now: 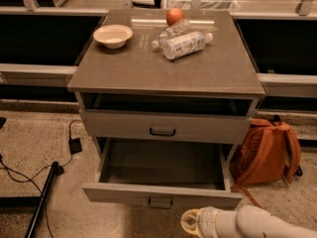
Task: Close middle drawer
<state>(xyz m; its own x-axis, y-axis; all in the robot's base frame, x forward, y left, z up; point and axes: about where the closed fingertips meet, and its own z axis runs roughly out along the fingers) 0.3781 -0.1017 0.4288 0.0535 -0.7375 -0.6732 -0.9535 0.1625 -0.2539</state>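
While the middle drawer (119, 193) stands pulled far out beneath the top drawer (124, 124), the gripper (190, 222) sits just below its front, right of the handle (160, 202); its grip state cannot be told.

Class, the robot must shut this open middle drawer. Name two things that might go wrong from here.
1. The gripper sits below and right of the handle of the middle drawer; an off-centre push may skew or jam it.
2. The orange backpack lies close beside the cabinet; the arm might snag its straps.
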